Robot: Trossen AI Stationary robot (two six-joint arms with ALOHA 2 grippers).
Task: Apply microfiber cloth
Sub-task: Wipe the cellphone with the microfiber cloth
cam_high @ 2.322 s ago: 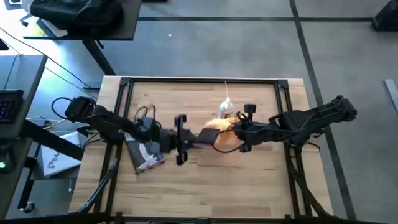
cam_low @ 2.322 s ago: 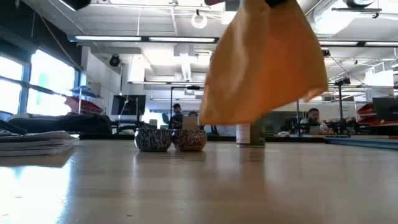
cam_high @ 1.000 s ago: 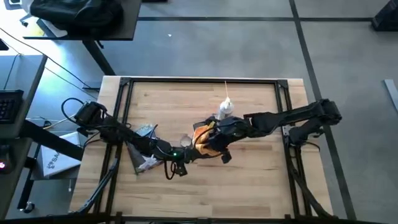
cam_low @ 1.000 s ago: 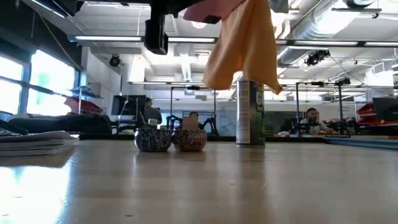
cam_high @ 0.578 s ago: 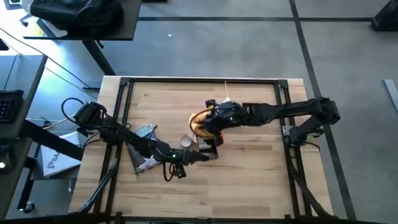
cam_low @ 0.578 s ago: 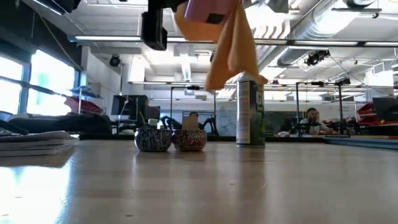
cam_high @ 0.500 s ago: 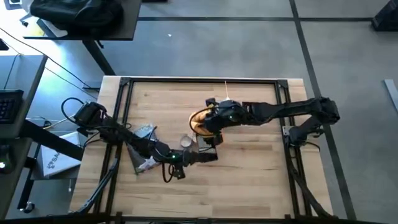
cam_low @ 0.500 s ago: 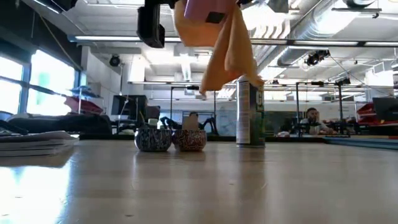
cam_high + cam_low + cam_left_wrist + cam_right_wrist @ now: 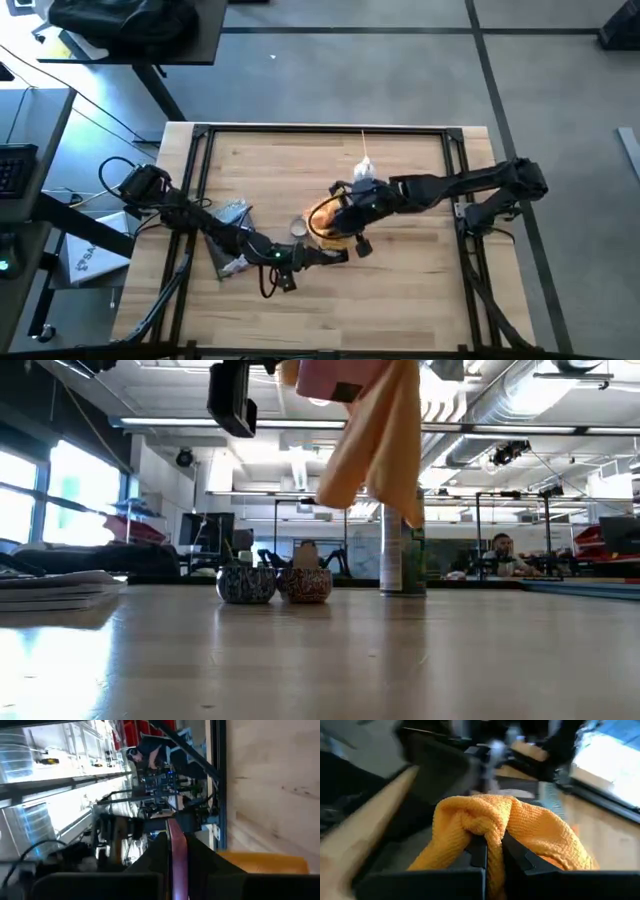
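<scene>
The orange-yellow microfiber cloth (image 9: 322, 218) hangs bunched over the table's middle, and my right gripper (image 9: 494, 857) is shut on it. In the low view the cloth (image 9: 375, 440) dangles clear of the tabletop. Just nearer the front edge my left gripper (image 9: 335, 255) is shut on a thin pink flat object (image 9: 177, 850), held high beside the cloth's top (image 9: 340, 378). Whether cloth and pink object touch, I cannot tell. A small round tin (image 9: 298, 228) rests on the table beside the cloth. My left gripper pinches the pink flat object by its two broad faces (image 9: 178, 836) between the two fingers. The object sits edge-on in the hold, well above the table. My right gripper pinches a gathered fold of the cloth (image 9: 492, 832) between its two fingers, several layers. The rest hangs slack below, clear of the table.
A tall spray can (image 9: 403, 555) stands behind the cloth, toward the far edge. Two small patterned tins (image 9: 246, 584) (image 9: 310, 584) sit side by side. Grey-and-white flat packets (image 9: 235, 262) lie at the table's left. People sit in the room beyond.
My right gripper carried the cloth toward the table's far edge, then back toward the near edge; the cloth swings below it, still clear of the table. My left gripper, still shut on the pink object, went toward the table's near edge.
</scene>
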